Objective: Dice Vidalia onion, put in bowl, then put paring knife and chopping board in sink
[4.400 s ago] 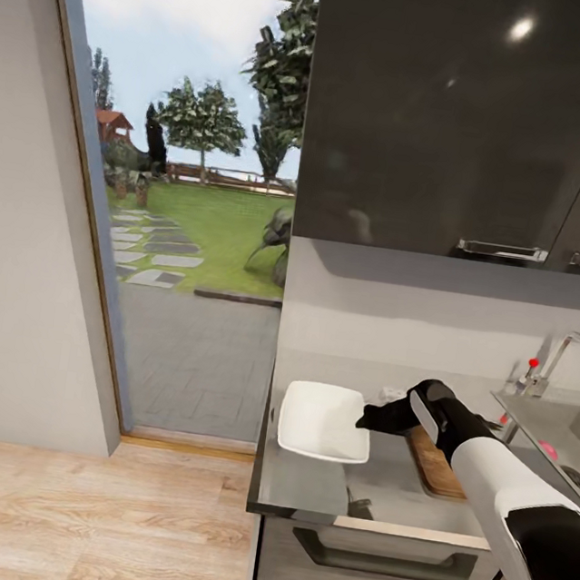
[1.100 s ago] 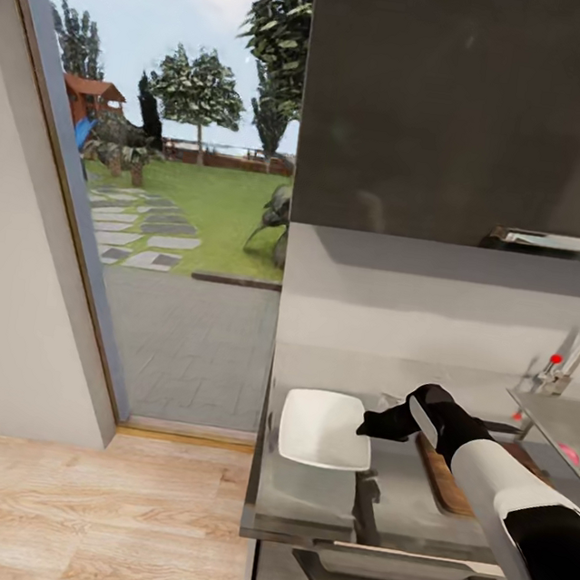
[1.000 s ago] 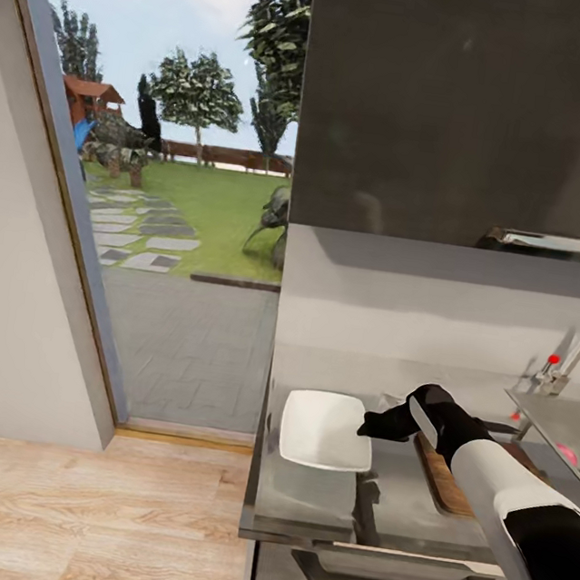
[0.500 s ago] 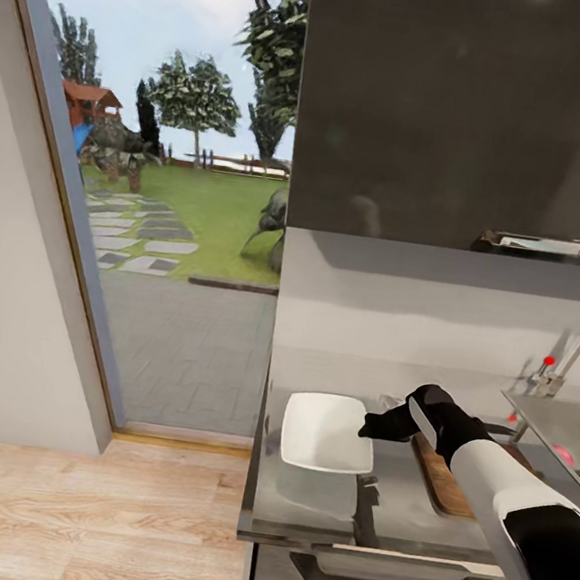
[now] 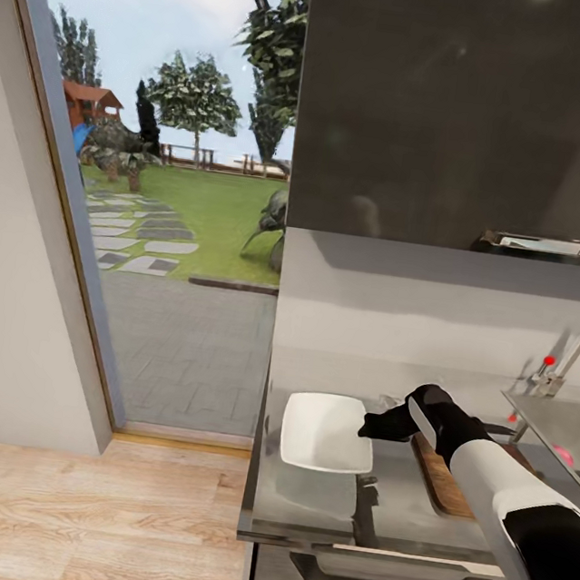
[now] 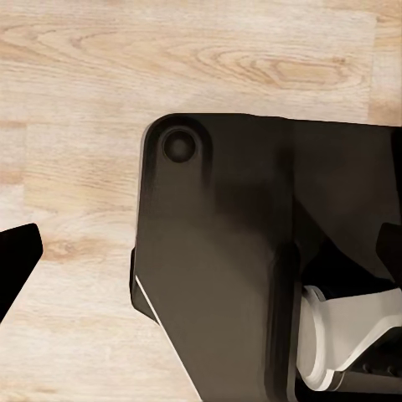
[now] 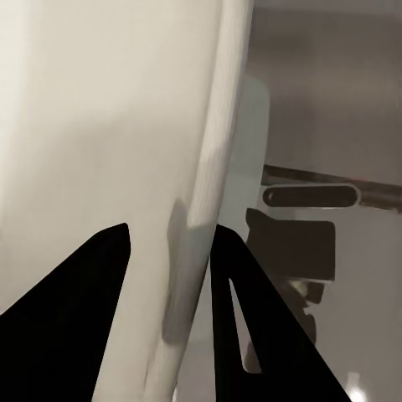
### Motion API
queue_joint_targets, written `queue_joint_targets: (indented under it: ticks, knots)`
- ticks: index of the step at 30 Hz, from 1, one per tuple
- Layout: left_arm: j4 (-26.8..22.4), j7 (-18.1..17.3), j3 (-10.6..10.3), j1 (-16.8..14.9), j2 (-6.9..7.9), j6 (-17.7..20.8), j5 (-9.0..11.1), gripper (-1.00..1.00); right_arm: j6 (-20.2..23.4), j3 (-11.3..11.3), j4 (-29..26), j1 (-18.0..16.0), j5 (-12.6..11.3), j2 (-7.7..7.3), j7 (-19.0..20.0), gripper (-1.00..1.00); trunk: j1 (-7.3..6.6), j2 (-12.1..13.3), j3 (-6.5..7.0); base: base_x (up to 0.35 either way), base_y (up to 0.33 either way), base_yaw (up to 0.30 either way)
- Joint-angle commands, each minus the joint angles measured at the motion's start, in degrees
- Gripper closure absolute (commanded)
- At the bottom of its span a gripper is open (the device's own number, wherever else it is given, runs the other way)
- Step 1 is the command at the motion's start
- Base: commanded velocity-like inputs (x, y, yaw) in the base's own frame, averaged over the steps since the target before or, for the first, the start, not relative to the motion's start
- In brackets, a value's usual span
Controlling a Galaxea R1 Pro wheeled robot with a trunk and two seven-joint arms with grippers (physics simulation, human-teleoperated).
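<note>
While the right gripper (image 5: 371,423) reaches to the bowl (image 5: 322,430), its two dark fingers (image 7: 100,293) straddle the near rim

Fingers stand a little apart, one inside the white dish and one outside the wall, so they look set to pinch the rim; whether they already press on it I cannot tell. That bowl sits at the open end of the countertop (image 5: 317,500), just beside the chopping board (image 5: 437,479), probably so diced pieces have a short way to travel. A pinkish Vidalia onion (image 5: 565,453) lies in the sink (image 5: 556,421) beneath the red-knobbed tap (image 5: 562,362), so the cutting has not begun. From its wrist camera the left gripper's fingertip (image 6: 17,260) hangs over the wood floor (image 6: 75,100) and the robot's base (image 6: 226,251), parked out of the way; its opening cannot be judged
</note>
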Motion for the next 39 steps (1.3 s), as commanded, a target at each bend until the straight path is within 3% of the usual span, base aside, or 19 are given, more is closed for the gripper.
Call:
queue_joint_targets:
  ticks: [1,2,3,20,26,39]
  knots:
    - [-0.08,-0.06,0.02,0.01,-0.02,-0.05,0.29,-1.00,0.25,0.43,-0.07,-0.06,-0.72,-0.07,-0.10,1.00,0.04,-0.13,-0.12,0.000,0.000,0.000]
    - [-0.08,-0.06,0.02,0.01,-0.02,-0.05,0.29,-1.00,0.25,0.43,-0.07,-0.06,-0.72,-0.07,-0.07,1.00,0.04,-0.13,-0.12,0.000,0.000,0.000]
    - [-0.08,-0.06,0.01,0.01,-0.02,-0.05,0.29,-1.00,0.25,0.43,-0.06,-0.06,-0.72,-0.07,0.21,-1.00,0.04,-0.13,-0.12,0.000,0.000,0.000]
    - [0.50,-0.06,0.08,0.01,0.24,-0.06,0.31,-1.00,0.13,0.42,-0.09,-0.06,-0.59,-0.19,0.60,-1.00,0.04,-0.13,-0.12,0.000,0.000,0.000]
    - [0.51,-0.06,0.08,0.01,0.24,-0.05,0.34,-1.00,-2.49,0.43,-0.08,-0.06,-0.39,-0.24,0.60,-1.00,0.04,-0.13,-0.12,0.000,0.000,0.000]
    - [0.53,-0.06,0.05,0.01,0.24,-0.05,0.35,-1.00,-3.26,0.43,-0.13,-0.06,-0.37,-0.14,0.57,-1.00,0.04,-0.13,-0.06,0.000,0.000,0.000]
